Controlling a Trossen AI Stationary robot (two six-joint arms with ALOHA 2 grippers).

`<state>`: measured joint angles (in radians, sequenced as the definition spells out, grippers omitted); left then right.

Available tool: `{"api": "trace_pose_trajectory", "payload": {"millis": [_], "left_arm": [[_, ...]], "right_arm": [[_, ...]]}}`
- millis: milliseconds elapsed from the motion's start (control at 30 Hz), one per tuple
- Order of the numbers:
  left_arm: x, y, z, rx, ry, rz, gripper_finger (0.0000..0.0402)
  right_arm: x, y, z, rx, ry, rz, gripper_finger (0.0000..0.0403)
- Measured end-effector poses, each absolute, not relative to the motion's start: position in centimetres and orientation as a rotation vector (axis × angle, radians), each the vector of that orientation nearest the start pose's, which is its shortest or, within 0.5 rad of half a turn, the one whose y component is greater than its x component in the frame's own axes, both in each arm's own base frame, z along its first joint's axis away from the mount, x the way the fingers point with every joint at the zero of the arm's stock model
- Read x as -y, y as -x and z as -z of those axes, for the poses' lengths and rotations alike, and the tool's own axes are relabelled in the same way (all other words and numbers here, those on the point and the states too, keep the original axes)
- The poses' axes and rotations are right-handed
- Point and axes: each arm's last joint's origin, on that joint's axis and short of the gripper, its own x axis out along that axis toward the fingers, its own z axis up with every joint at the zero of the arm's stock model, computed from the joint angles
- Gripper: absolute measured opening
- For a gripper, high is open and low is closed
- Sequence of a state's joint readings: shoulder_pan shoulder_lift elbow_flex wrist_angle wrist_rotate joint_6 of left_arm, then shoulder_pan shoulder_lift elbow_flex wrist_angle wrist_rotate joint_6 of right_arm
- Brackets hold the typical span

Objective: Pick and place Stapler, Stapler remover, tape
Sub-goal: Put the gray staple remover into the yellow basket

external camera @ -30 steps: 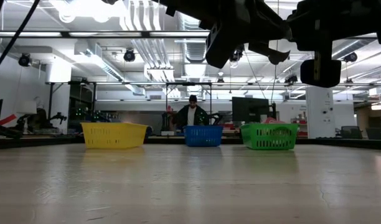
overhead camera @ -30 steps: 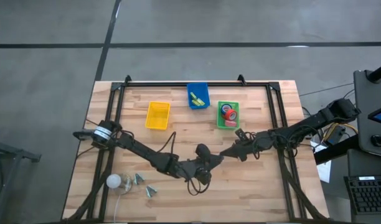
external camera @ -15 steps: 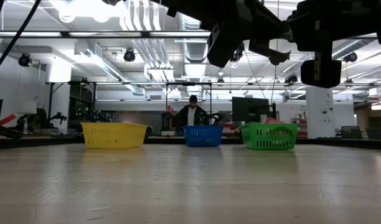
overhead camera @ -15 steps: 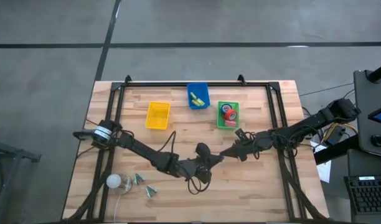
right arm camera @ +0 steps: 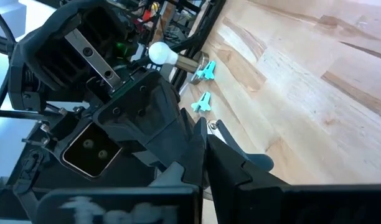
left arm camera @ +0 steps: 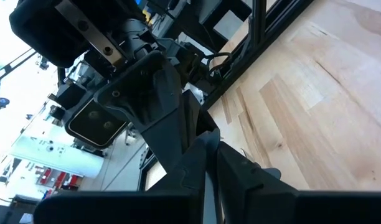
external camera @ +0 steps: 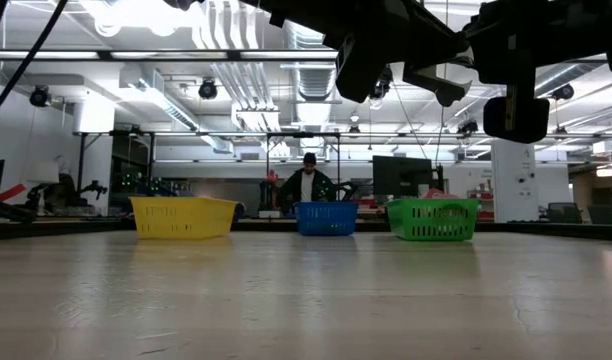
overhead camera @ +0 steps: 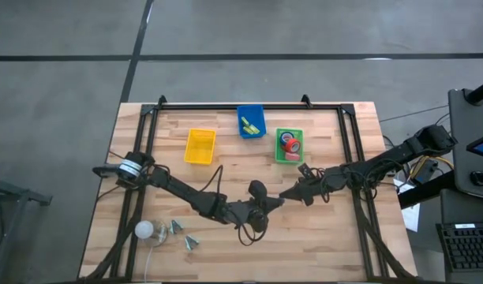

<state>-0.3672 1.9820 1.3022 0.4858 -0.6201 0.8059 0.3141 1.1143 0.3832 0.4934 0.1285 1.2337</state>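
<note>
From above, both arms are meeting mid-table, and the tape rolls (overhead camera: pixel 289 143) are lying in the green basket (overhead camera: pixel 278 150) — the low view is hiding them behind its wall. Wrist views are showing the left gripper (left arm camera: pixel 209 155) and right gripper (right arm camera: pixel 205 149) pressed together, empty.

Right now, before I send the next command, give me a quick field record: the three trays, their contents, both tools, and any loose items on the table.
yellow tray: looks empty
blue tray: yellow-green items, too small to identify
green tray: tape rolls, red and blue
left tool: shut, nothing held, mid-table
right tool: shut, nothing held, facing the left tool
loose items: white bulb and small teal pieces near the table's front left corner
</note>
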Motion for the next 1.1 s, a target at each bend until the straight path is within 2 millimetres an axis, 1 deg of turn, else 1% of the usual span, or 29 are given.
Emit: {"api": "trace_pose_trajectory", "payload": {"millis": [133, 267, 367, 500, 633, 700, 767, 833, 900, 1000, 1100], "left_arm": [[14.3, -42.0, -22.1, -0.264, -0.882, -0.172, 0.0018], [14.2, -42.0, -22.0, -0.272, -0.873, -0.175, 0.0017], [14.3, -42.0, -22.0, -0.271, -0.871, -0.174, 0.0017], [14.8, -41.7, -21.5, -0.298, -0.847, -0.139, 0.0016], [15.0, -41.5, -21.2, -0.335, -0.848, -0.147, 0.0016], [14.9, -41.3, -20.9, -0.389, -0.865, -0.204, 0.0016], [14.7, -40.9, -20.5, -0.463, -0.895, -0.3, 0.0016], [14.4, -40.5, -20.0, -0.541, -0.918, -0.409, 0.0016], [14.0, -39.9, -19.4, -0.62, -0.93, -0.481, 0.0016], [13.1, -39.3, -18.3, -0.713, -0.902, -0.513, 0.0016], [11.9, -39.0, -17.8, -0.764, -0.842, -0.557, 0.0016]], "right_arm": [[-6.4, -21.0, -19.9, -0.308, -1.159, -0.005, 0.0009], [-6.2, -21.0, -19.7, -0.302, -1.134, 0.022, 0.0009], [-6.0, -21.1, -19.8, -0.279, -1.096, 0.045, 0.0018], [-5.5, -21.2, -20.2, -0.233, -1.052, 0.064, 0.0048], [-5.2, -21.2, -20.2, -0.225, -0.993, 0.068, 0.009], [-5.0, -21.2, -20.4, -0.215, -0.959, 0.066, 0.0109], [-5.0, -21.1, -20.5, -0.212, -0.934, 0.058, 0.0126], [-5.0, -21.0, -20.7, -0.207, -0.909, 0.048, 0.0139], [-5.0, -21.0, -20.8, -0.201, -0.875, 0.045, 0.0149], [-5.0, -21.0, -20.7, -0.204, -0.824, 0.037, 0.0159], [-5.0, -21.0, -20.7, -0.208, -0.802, 0.038, 0.0165]]}}
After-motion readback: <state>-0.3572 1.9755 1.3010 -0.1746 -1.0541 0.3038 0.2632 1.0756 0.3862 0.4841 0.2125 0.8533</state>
